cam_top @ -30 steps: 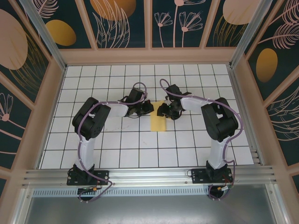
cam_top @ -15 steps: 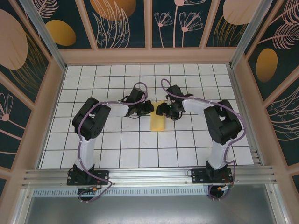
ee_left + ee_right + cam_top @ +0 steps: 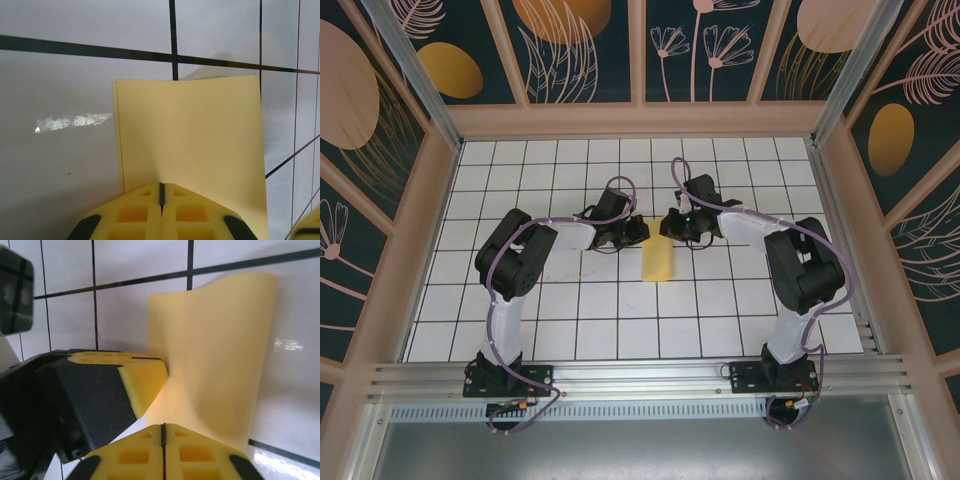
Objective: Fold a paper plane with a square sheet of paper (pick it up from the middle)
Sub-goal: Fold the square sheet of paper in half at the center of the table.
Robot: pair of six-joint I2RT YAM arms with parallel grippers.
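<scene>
Desk (image 3: 580,320) tiles lie bare on the near side. Mid-desk sits the square sheet of paper (image 3: 657,262), already doubled into a narrow yellow rectangle with its long axis running away from the bases. In the left wrist view two layers show along its left edge, slightly offset, so the halves are not perfectly matched. Both arms meet at the sheet's far end. On the left end effector (image 3: 161,197) the pads are pressed together, the sheet's edge runs into their seam and a faint ridge fans out from it; this reads as a pinch on the paper. The right end effector (image 3: 163,440) likewise has its pads together, but empty and raised above that same end, just beside the left one's pad, with the paper bowing up toward it and wavy along the opposite edge. Judgement: early in the task, one fold made, nose folds not yet begun. To do this step well, keep the left pinch still while the empty right gripper moves to press the fold, or the thin paper may tear or buckle between them. Hold the layers square, and keep the sheet flat before pressing any crease.
</scene>
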